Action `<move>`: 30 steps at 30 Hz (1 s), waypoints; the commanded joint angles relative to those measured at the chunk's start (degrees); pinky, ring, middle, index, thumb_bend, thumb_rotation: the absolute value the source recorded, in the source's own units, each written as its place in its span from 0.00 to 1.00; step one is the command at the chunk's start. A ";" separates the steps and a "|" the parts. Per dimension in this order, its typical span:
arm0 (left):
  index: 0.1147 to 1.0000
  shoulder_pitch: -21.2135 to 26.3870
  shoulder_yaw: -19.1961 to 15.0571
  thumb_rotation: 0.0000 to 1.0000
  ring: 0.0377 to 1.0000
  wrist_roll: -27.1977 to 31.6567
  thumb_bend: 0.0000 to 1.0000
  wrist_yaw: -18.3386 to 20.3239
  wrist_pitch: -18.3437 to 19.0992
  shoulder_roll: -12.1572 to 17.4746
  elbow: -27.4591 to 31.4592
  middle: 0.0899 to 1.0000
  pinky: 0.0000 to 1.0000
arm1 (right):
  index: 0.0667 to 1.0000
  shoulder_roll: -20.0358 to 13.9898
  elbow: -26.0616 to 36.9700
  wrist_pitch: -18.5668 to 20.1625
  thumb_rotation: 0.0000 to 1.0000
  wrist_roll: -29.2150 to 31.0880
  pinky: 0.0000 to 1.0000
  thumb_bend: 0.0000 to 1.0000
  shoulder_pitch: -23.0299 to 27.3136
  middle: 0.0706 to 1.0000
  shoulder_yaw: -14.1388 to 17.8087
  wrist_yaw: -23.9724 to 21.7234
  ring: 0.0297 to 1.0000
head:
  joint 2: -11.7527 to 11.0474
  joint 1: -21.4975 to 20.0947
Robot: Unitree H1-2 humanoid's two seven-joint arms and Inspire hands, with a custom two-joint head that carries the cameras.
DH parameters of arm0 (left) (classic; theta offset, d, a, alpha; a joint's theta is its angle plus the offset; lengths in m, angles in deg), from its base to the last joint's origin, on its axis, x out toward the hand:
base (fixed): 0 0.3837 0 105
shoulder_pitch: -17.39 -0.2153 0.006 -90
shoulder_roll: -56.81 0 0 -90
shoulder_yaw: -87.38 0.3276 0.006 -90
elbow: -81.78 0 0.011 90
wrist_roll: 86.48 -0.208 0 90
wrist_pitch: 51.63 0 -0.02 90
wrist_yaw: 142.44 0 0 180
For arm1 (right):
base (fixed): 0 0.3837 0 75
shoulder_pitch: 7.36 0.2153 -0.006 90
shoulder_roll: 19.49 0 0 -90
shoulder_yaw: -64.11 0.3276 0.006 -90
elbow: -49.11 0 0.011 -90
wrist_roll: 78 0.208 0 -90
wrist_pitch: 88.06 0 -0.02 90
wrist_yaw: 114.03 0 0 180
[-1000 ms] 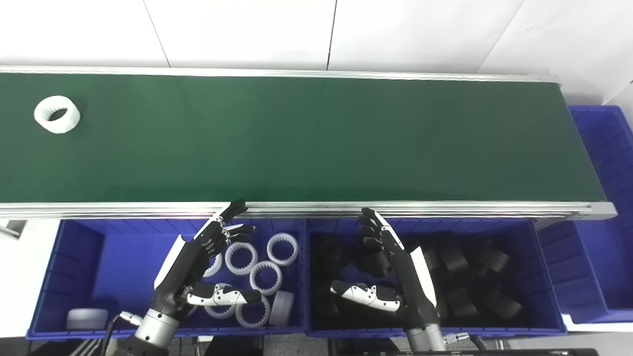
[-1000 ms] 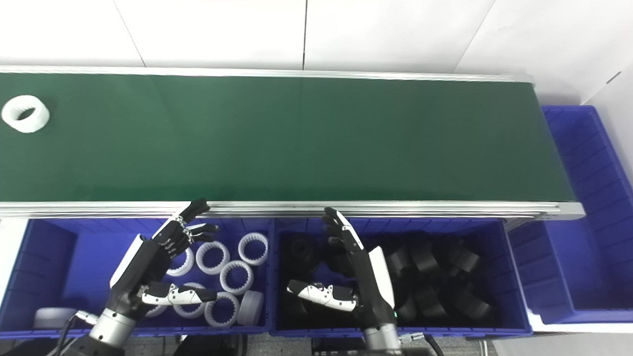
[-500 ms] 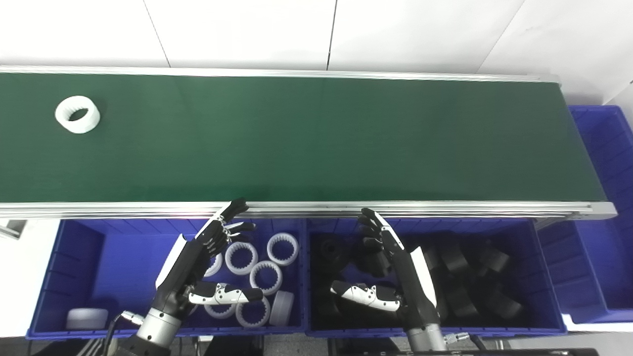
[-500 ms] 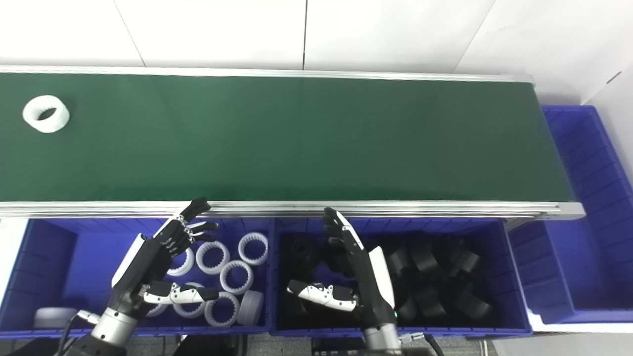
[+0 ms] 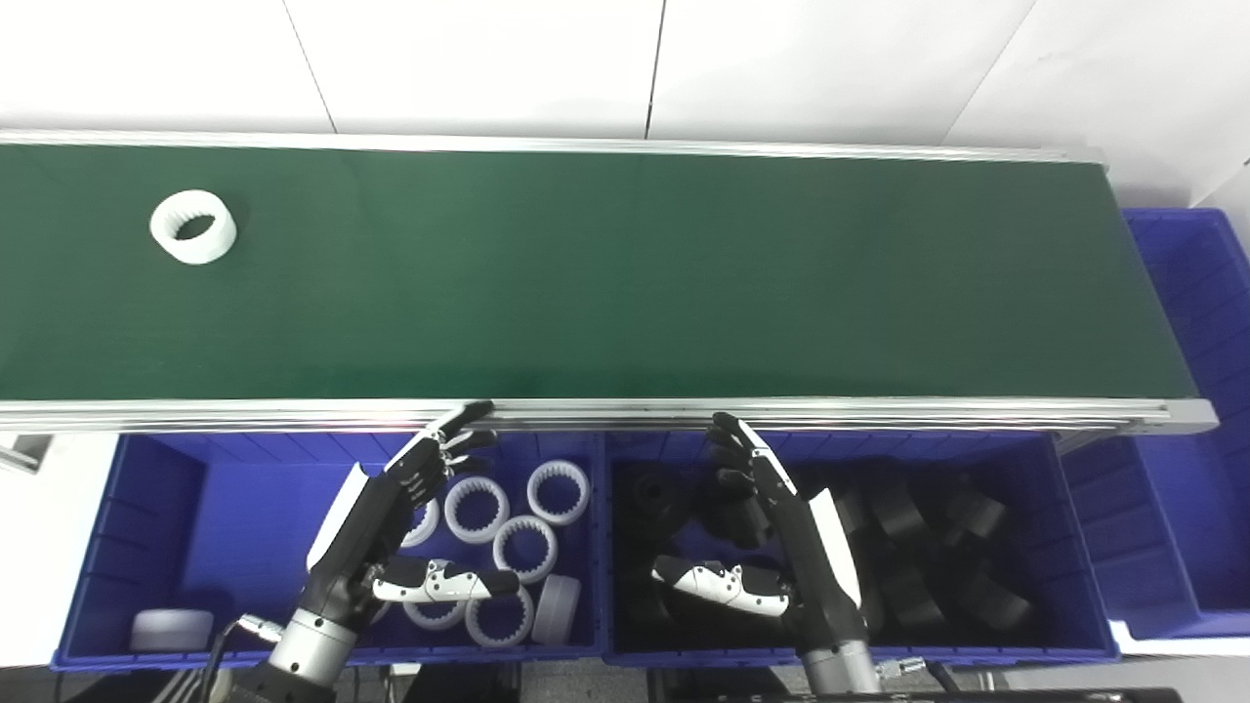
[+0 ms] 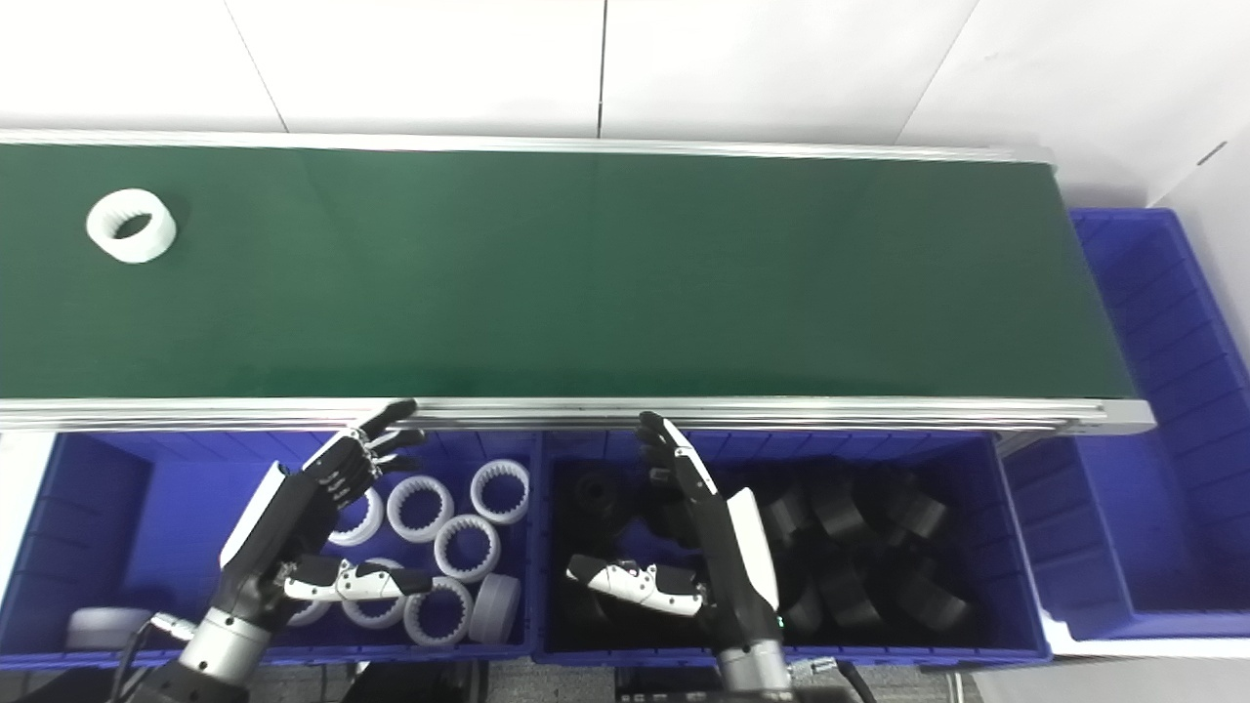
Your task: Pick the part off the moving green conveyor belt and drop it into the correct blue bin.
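Note:
A white toothed ring [image 5: 193, 227] lies on the green conveyor belt [image 5: 625, 273] at its far left. My left hand [image 5: 391, 527] is open and empty above the left blue bin [image 5: 156, 488], which holds several white rings [image 5: 476, 509]. Its fingertips reach the belt's near rail. My right hand [image 5: 781, 547] is open and empty above the middle blue bin [image 5: 1064, 547], which holds several black parts [image 5: 928, 557]. Both hands are far from the ring on the belt.
A third blue bin [image 5: 1191, 391] stands at the belt's right end. An aluminium rail [image 5: 781, 410] runs along the belt's near edge, between the belt and the bins. A white wall lies behind the belt.
The white ring has travelled to the right along the belt. My left hand's fingers have shifted slightly against the rail. The right hand has not moved.

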 commanded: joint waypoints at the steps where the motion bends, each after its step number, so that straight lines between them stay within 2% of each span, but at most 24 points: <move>1: 0.78 -0.11 0.51 0.05 0.88 -0.15 0.70 -0.94 -1.55 0.70 1.56 0.91 0.83 | 0.90 0.46 1.33 -2.81 0.38 0.11 0.78 0.90 -0.38 0.86 -0.06 -0.33 0.83 | -0.02 0.10; 5: 0.82 0.11 0.73 0.04 0.88 0.88 0.70 -0.53 -1.55 0.78 1.21 0.92 0.84 | 0.90 0.46 1.10 -3.36 0.38 -0.11 0.76 0.90 -0.32 0.85 -0.03 -0.09 0.83 | -0.05 0.18; 8: 0.81 0.25 0.96 0.03 0.88 0.69 0.70 -0.77 -1.55 0.98 1.12 0.92 0.84 | 0.90 0.45 0.97 -3.34 0.39 -0.32 0.77 0.90 -0.31 0.86 -0.01 0.00 0.84 | -0.22 0.15; 10: 0.77 0.32 1.09 0.05 0.89 0.41 0.70 -1.05 -1.55 1.09 1.01 0.92 0.84 | 0.90 0.42 0.93 -3.23 0.39 -0.14 0.77 0.90 -0.27 0.86 0.01 -0.13 0.84 | -0.31 0.25; 11: 0.80 0.33 1.11 0.05 0.89 0.45 0.70 -1.07 -1.55 1.09 0.98 0.92 0.84 | 0.90 0.42 0.94 -3.20 0.39 0.03 0.78 0.90 -0.27 0.86 0.01 -0.21 0.84 | -0.31 0.25; 16: 0.81 0.31 1.07 0.03 0.89 1.14 0.70 -0.47 -1.55 1.09 0.77 0.93 0.84 | 0.90 0.51 0.72 -3.30 0.38 -0.10 0.77 0.90 -0.25 0.85 0.06 -0.01 0.83 | -0.63 0.57; 23: 0.85 0.36 1.63 0.05 0.87 0.64 0.70 -0.69 -1.55 1.02 0.47 0.93 0.83 | 0.90 0.11 0.07 -4.21 0.39 0.48 0.77 0.90 -0.38 0.85 0.31 0.01 0.83 | -1.53 3.87; 25: 0.88 0.27 2.05 0.05 0.87 0.34 0.71 -0.90 -1.55 1.04 0.46 0.93 0.84 | 0.90 -0.08 -0.33 -4.85 0.38 1.26 0.77 0.90 -0.27 0.84 0.47 -0.14 0.83 | -2.29 5.44; 26: 0.87 0.24 2.43 0.04 0.89 0.04 0.70 -1.11 -1.55 1.04 0.36 0.94 0.84 | 0.90 -0.25 -0.77 -5.33 0.37 1.66 0.77 0.90 -0.19 0.84 0.65 -0.22 0.83 | -3.77 8.65; 27: 0.86 0.18 2.79 0.04 0.89 -0.31 0.70 -1.46 -1.55 1.00 0.35 0.94 0.84 | 0.90 -0.47 -1.16 -5.93 0.37 1.78 0.78 0.90 -0.17 0.84 0.80 -0.21 0.83 | -4.12 9.23; 28: 0.87 0.10 3.26 0.03 0.89 -0.87 0.71 -2.12 -1.55 0.86 0.20 0.93 0.83 | 0.90 -0.80 -1.75 -6.69 0.38 1.95 0.78 0.89 -0.22 0.85 1.01 -0.20 0.83 | -6.16 12.53; 29: 0.86 0.07 3.67 0.04 0.89 -1.29 0.71 -2.73 -1.55 0.79 0.04 0.93 0.82 | 0.90 -1.03 -2.24 -7.31 0.38 2.04 0.78 0.89 -0.24 0.85 1.19 -0.16 0.83 | -6.55 13.19; 30: 0.86 0.01 4.30 0.04 0.88 -1.71 0.72 -3.38 -1.55 0.67 -0.20 0.92 0.79 | 0.91 -1.44 -2.93 -8.12 0.40 2.42 0.78 0.89 -0.28 0.86 1.44 -0.31 0.84 | -8.96 16.53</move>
